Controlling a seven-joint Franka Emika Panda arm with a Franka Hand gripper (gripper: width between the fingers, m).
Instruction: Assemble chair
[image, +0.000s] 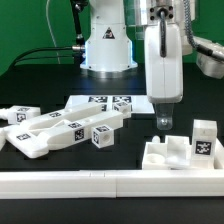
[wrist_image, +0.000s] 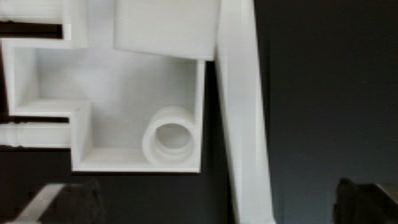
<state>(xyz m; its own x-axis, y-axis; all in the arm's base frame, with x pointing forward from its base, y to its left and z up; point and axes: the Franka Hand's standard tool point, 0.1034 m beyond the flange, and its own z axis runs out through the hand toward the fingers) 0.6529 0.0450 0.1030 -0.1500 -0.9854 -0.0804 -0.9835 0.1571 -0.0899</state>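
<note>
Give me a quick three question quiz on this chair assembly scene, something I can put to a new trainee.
1. True or false: the gripper is holding a chair part.
2. In the exterior view, the pile of loose chair parts lies: A) to the left of the gripper, B) to its right, C) directly under it.
3. Short answer: which chair part sits nearest the gripper?

Key
1. False: the jaws stand open and empty.
2. A.
3. The slotted seat block.
</note>
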